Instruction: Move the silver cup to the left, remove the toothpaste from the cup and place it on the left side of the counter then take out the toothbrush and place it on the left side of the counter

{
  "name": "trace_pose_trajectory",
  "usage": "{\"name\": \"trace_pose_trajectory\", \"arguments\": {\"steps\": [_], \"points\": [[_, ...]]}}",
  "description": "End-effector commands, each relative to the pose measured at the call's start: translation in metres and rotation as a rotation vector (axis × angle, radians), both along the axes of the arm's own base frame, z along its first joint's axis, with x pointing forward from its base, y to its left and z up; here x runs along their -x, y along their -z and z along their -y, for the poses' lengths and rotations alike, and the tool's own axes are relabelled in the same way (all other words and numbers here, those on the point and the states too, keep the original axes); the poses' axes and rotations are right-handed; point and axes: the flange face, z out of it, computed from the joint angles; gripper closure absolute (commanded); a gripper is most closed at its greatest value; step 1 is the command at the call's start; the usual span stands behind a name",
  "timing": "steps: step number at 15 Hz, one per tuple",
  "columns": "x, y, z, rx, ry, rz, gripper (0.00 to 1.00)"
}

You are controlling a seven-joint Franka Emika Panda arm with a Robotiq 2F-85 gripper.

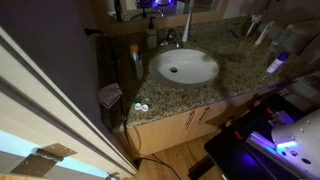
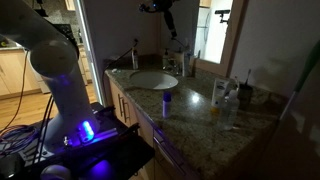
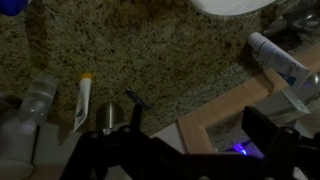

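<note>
The silver cup [image 3: 108, 119] stands on the counter [image 3: 170, 60] near the back edge, seen small in the wrist view. The white toothpaste [image 3: 83, 102] stands beside it on one side. A thin dark-tipped toothbrush [image 3: 134, 100] sticks out on the other side. In an exterior view the cup [image 2: 246, 93] stands far along the counter past the oval basin [image 2: 153, 80]. My gripper [image 3: 198, 127] hangs high above the counter [image 2: 190, 110], well apart from the cup. It is open and holds nothing. It also shows at the top of an exterior view as the gripper [image 2: 165, 12].
A clear bottle stands close beside the cup. A white bottle with a purple-lit cap [image 2: 166, 103] stands near the front edge. A white tube [image 3: 277, 57] stands by the clear bottle. A wooden frame [image 3: 225, 110] borders the counter's back.
</note>
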Motion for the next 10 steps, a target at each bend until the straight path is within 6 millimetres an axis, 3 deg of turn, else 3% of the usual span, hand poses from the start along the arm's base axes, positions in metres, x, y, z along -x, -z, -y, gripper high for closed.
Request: {"name": "trace_pose_trajectory", "arguments": {"steps": [1, 2, 4, 9, 10], "points": [[-0.014, 0.021, 0.012, 0.039, -0.085, -0.073, 0.00], [-0.023, 0.029, 0.027, 0.022, -0.101, -0.101, 0.00], [-0.033, 0.034, 0.079, -0.015, -0.085, -0.127, 0.00], [-0.043, -0.001, 0.198, -0.085, 0.196, -0.044, 0.00], [-0.027, 0.012, 0.165, -0.070, 0.109, -0.045, 0.00]]}}
